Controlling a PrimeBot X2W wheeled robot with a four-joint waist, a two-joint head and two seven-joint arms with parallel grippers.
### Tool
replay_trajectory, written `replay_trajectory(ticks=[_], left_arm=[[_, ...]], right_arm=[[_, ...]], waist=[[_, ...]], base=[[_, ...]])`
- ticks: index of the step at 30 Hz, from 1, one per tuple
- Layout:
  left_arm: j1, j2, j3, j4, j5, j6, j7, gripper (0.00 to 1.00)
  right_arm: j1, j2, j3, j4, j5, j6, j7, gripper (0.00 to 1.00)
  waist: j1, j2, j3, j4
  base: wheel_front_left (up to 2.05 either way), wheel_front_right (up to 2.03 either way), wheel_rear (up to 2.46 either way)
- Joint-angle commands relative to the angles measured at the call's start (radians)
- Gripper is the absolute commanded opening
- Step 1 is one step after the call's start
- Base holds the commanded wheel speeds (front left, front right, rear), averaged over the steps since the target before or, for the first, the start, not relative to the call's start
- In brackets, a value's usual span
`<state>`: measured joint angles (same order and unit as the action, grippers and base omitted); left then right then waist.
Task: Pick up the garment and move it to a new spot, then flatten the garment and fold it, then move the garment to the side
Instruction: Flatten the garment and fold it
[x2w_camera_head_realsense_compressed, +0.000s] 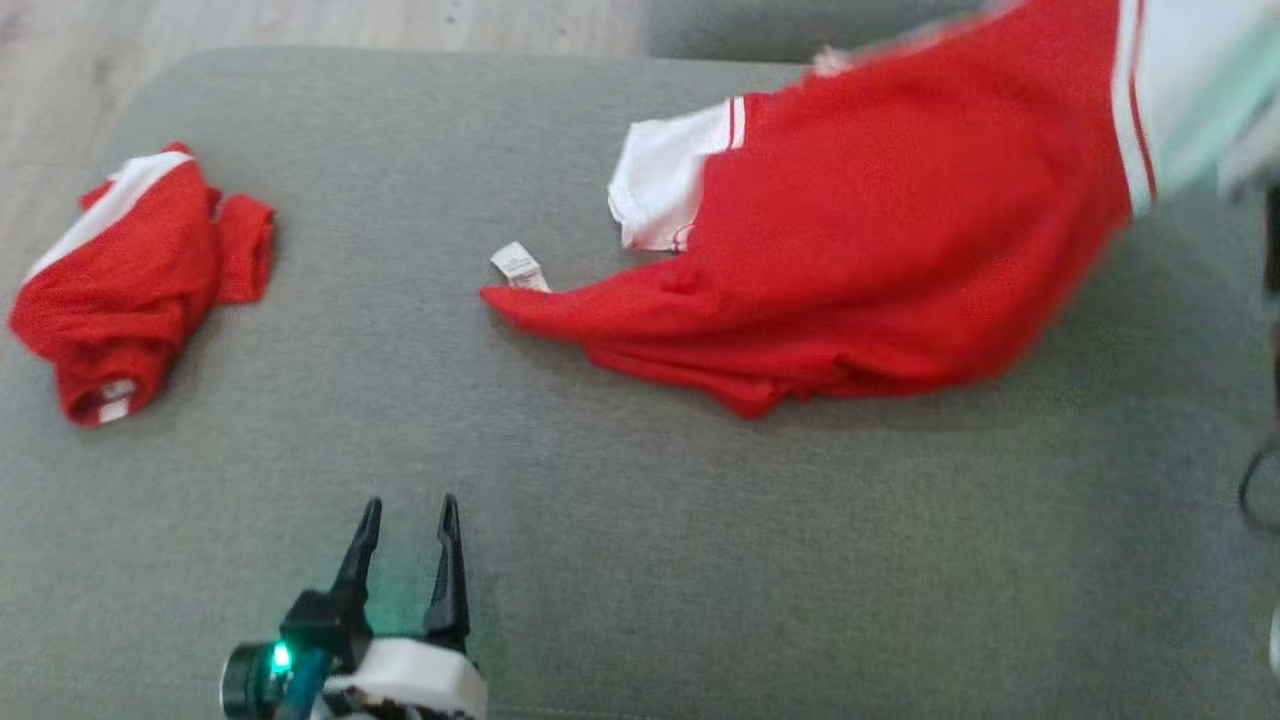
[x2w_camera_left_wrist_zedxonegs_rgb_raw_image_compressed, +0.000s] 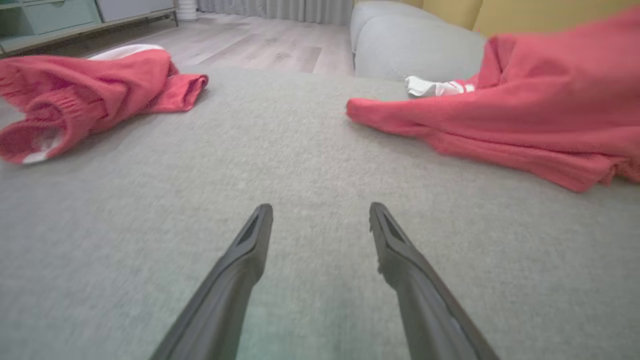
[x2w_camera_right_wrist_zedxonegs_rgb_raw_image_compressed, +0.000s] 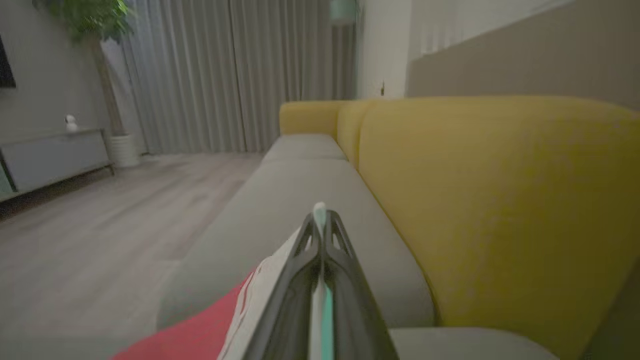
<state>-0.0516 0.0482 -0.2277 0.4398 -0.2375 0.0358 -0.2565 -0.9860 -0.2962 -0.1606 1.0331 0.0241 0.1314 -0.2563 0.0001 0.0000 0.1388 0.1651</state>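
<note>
The left gripper hovers with fingers spread over the grey cushion. The red garment stretches ahead to its right, white edge pinched in the right gripper.

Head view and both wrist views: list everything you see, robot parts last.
Red-and-white mesh jersey: one, red with white sleeve trim, right of cushion, far edge lifted.
Crumpled red-and-white garment: one, red, left of cushion.
White care label: one, white, by jersey's leftmost tip.
Grey fabric seat cushion: one, grey, under both garments.
Yellow sofa backrest: one, yellow, behind seat.
Pale wooden floor: one, pale, beyond cushion.
Left claw: one, dark, open over bare cushion.
Right claw: one, dark, shut on jersey's pale edge.
</note>
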Motion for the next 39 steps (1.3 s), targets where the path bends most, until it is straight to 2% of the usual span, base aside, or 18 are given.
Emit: replay_trajectory(ticks=[1, 2, 5, 9, 14, 20, 28, 39], left_arm=[[-0.046, 0.002, 0.027, -0.033, 0.006, 0.000, -0.005, 1.00], [-0.054, 0.002, 0.026, -0.036, 0.007, -0.001, -0.005, 1.00], [-0.070, 0.002, 0.021, -0.040, 0.012, -0.005, -0.005, 1.00], [-0.089, 0.002, 0.016, -0.044, 0.005, -0.018, -0.005, 1.00], [-0.123, 0.002, -0.020, -0.062, -0.020, -0.058, -0.005, 1.00], [-0.196, 0.002, -0.122, -0.032, -0.034, -0.118, -0.005, 1.00], [-0.280, 0.002, -0.238, 0.045, -0.058, -0.151, -0.005, 1.00], [-0.321, 0.002, -0.225, 0.100, -0.053, -0.140, -0.005, 1.00]], right_arm=[[0.007, -0.003, -0.007, -0.042, -0.006, -0.001, -0.005, 0.42], [0.051, -0.004, -0.026, -0.046, -0.002, -0.001, -0.005, 1.00], [0.179, 0.003, -0.057, -0.087, 0.002, -0.001, -0.005, 1.00], [0.333, 0.047, -0.075, -0.200, 0.011, -0.001, -0.005, 1.00], [0.476, 0.122, -0.015, -0.353, 0.020, -0.001, -0.005, 1.00], [0.543, 0.188, 0.073, -0.498, 0.041, -0.001, -0.005, 1.00], [0.572, 0.232, 0.143, -0.518, 0.070, -0.001, -0.005, 1.00], [0.580, 0.241, 0.133, -0.515, 0.075, -0.001, -0.005, 1.00]], waist=[[-0.0001, 0.0000, 0.032, -0.037], [-0.0001, 0.0000, 0.038, -0.048], [-0.0001, 0.0000, 0.048, -0.079], [-0.0001, 0.0000, 0.055, -0.117], [-0.0001, 0.0000, 0.070, -0.163], [-0.0001, 0.0000, 0.115, -0.219], [-0.0001, 0.0000, 0.162, -0.289], [-0.0001, 0.0000, 0.195, -0.357]], base=[[0.00, 0.00, 0.00], [0.00, 0.00, 0.00], [0.00, 0.00, 0.00], [0.00, 0.00, 0.00], [0.00, 0.00, 0.00], [0.00, 0.00, 0.00], [0.00, 0.00, 0.00], [0.00, 0.00, 0.00]])
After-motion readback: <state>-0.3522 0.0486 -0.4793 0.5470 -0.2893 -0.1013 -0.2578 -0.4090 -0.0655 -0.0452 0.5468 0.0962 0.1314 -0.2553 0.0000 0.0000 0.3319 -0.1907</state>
